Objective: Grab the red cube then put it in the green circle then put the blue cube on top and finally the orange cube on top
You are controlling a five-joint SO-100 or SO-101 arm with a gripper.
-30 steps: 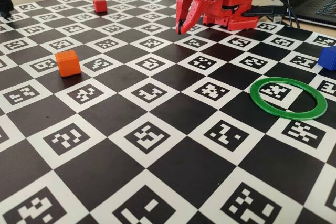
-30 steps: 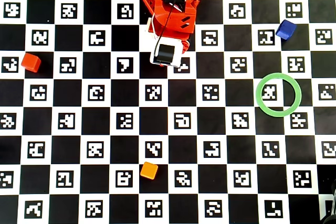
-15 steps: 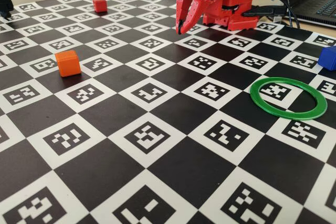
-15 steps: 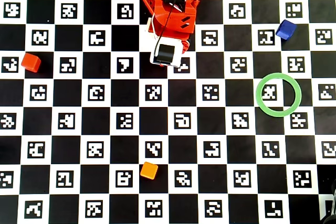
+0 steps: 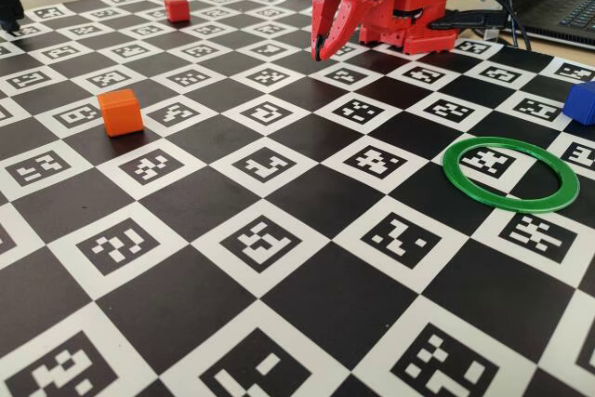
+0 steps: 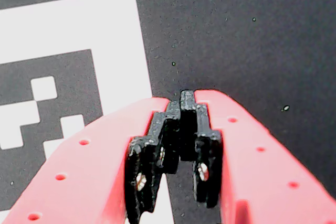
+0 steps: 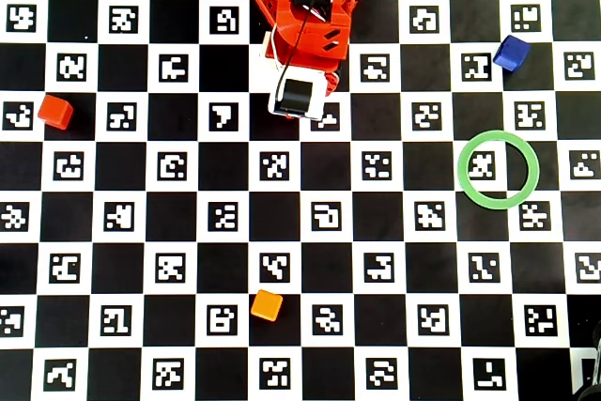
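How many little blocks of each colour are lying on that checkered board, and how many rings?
Red cube: 1
Blue cube: 1
Orange cube: 1
Green ring: 1
Total: 4 things, 3 cubes and 1 ring.

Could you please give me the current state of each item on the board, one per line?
red cube: on the board, untouched.
blue cube: on the board, outside the ring.
orange cube: on the board, alone.
green circle: flat, empty.
gripper: fingers shut, holding nothing.
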